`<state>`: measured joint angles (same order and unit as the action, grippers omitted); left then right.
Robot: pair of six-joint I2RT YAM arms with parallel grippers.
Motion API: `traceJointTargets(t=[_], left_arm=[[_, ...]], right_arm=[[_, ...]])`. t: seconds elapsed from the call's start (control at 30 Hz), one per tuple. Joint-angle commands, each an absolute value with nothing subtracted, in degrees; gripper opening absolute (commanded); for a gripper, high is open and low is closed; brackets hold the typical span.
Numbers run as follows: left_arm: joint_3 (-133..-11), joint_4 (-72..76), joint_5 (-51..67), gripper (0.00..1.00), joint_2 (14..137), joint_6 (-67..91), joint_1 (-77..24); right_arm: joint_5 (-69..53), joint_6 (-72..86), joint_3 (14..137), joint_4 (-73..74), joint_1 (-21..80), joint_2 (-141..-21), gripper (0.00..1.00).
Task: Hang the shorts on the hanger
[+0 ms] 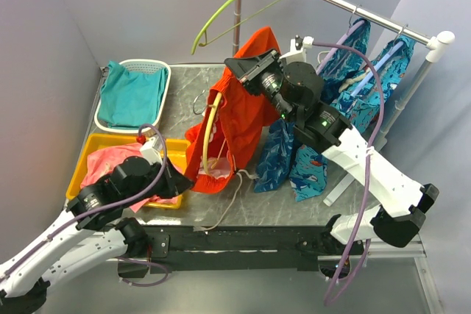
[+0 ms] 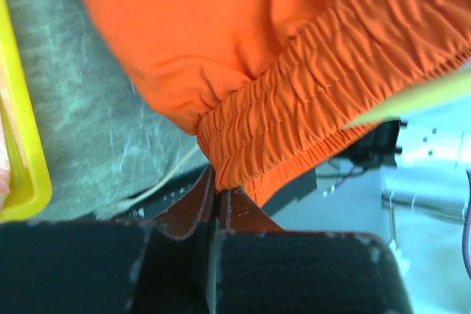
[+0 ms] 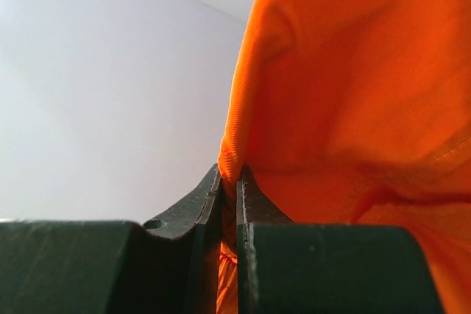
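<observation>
The red-orange shorts (image 1: 239,115) hang stretched between both grippers above the table's middle. High up, my right gripper (image 1: 237,66) is shut on the fabric's upper edge; in the right wrist view the shorts (image 3: 353,93) are pinched between the fingertips of that gripper (image 3: 229,176). Low at the left, my left gripper (image 1: 188,180) is shut on the gathered waistband (image 2: 316,108), the cloth caught at the tips of the left gripper (image 2: 218,187). The yellow hanger (image 1: 211,121) curves down inside the shorts, mostly covered; a blurred edge of the hanger (image 2: 412,99) shows beside the waistband. The pale drawstring (image 1: 232,198) trails on the table.
A yellow bin (image 1: 176,148) with pink cloth sits at the front left, and a white basket (image 1: 163,71) with teal cloth behind it. The rail (image 1: 346,5) carries a lime-green hanger (image 1: 235,6) and teal patterned garments (image 1: 353,86), which also drape onto the table (image 1: 184,101).
</observation>
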<state>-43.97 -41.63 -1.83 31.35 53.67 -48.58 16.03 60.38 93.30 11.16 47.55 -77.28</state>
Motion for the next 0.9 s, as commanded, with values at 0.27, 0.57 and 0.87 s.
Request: traceJointTargets(t=[0.27, 0.57, 0.87], left_arm=[[-47.3, -54.8, 14.2, 0.01, 27.0, 50.5, -48.8], [-58.1, -46.6, 8.2, 0.06, 26.7, 62.0, -48.8], [-69.1, -41.6, -2.5, 0.15, 38.4, 58.6, -48.8]], right_arm=[[26.0, 55.4, 91.0, -10.6, 46.2, -71.0, 0.0], [26.2, 58.7, 85.0, -12.2, 48.5, -70.4, 0.0], [30.4, 67.1, 85.0, -5.0, 53.4, -72.9, 0.0]])
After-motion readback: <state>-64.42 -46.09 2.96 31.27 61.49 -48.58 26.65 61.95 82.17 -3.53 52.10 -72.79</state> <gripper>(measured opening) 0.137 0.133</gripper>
